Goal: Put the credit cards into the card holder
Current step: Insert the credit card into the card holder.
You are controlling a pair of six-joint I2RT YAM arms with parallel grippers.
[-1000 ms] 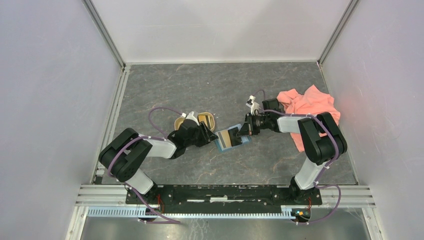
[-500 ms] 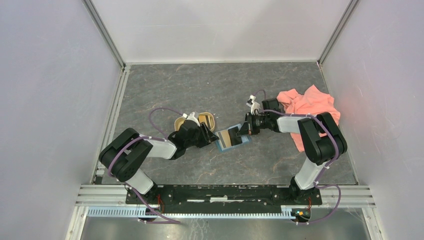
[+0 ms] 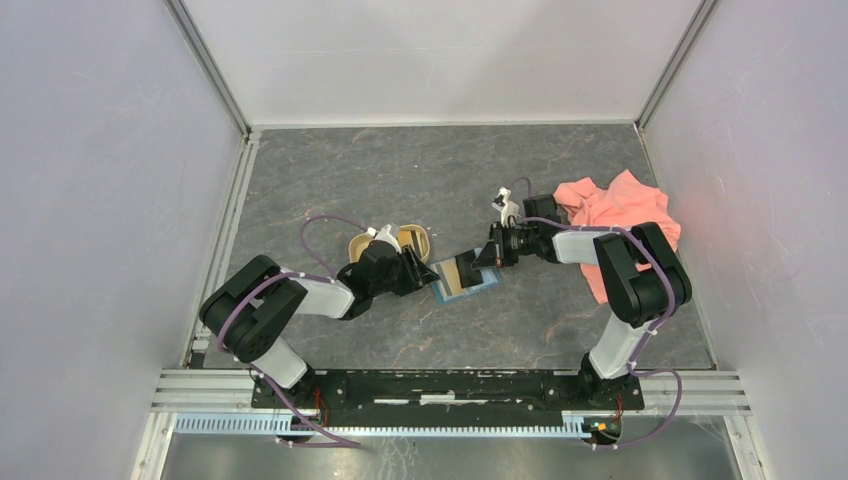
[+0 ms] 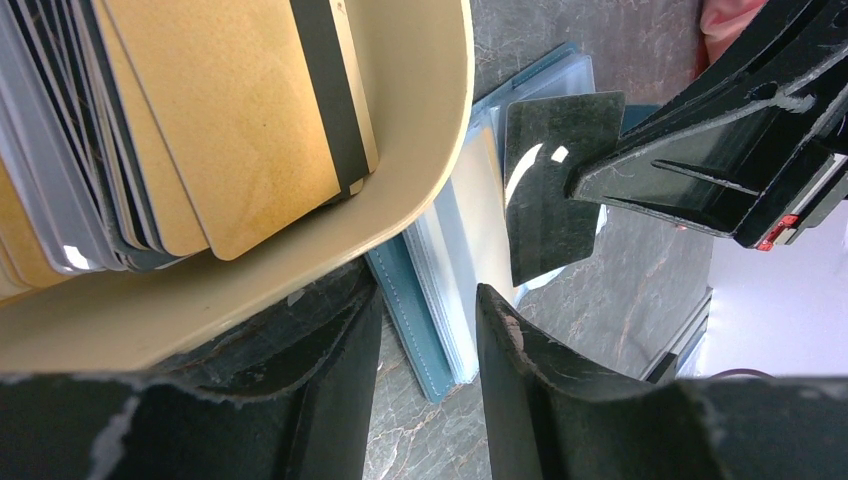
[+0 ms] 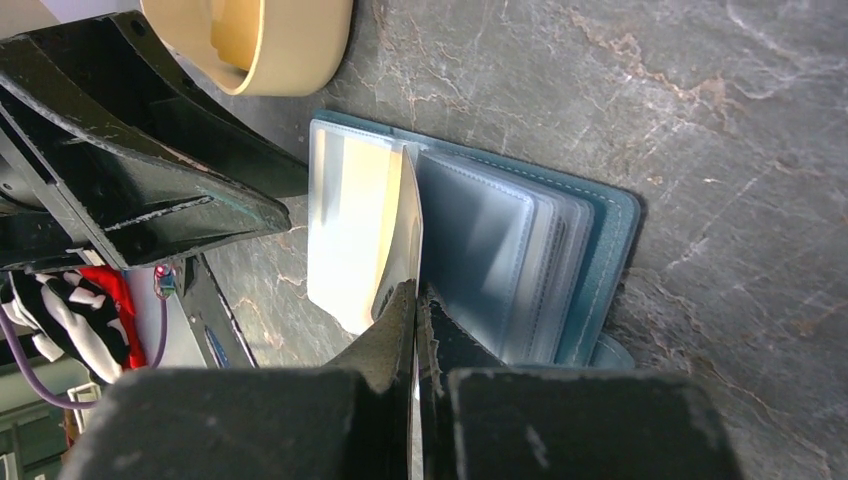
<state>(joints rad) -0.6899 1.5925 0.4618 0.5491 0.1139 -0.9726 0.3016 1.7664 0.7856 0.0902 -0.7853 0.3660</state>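
The teal card holder (image 5: 590, 250) lies open on the table, its clear sleeves fanned out (image 3: 462, 282). My right gripper (image 5: 415, 295) is shut on a dark credit card (image 4: 560, 190), which stands on edge (image 5: 408, 225) with its free end among the sleeves. My left gripper (image 4: 425, 335) is open and low at the holder's left side, with the holder's near corner (image 4: 425, 345) between its fingers. More credit cards, gold (image 4: 230, 120) and dark, are stacked in the tan tray (image 4: 425, 170) just behind my left gripper (image 3: 424, 270).
The tan oval tray (image 3: 358, 243) sits left of the holder, touching my left wrist area. A crumpled pink cloth (image 3: 615, 215) lies at the right, behind my right arm. Metal-framed walls enclose the grey stone-patterned table.
My right gripper, with the dark card, has edged slightly toward the far side over the holder. The left arm and the holder have stayed put.
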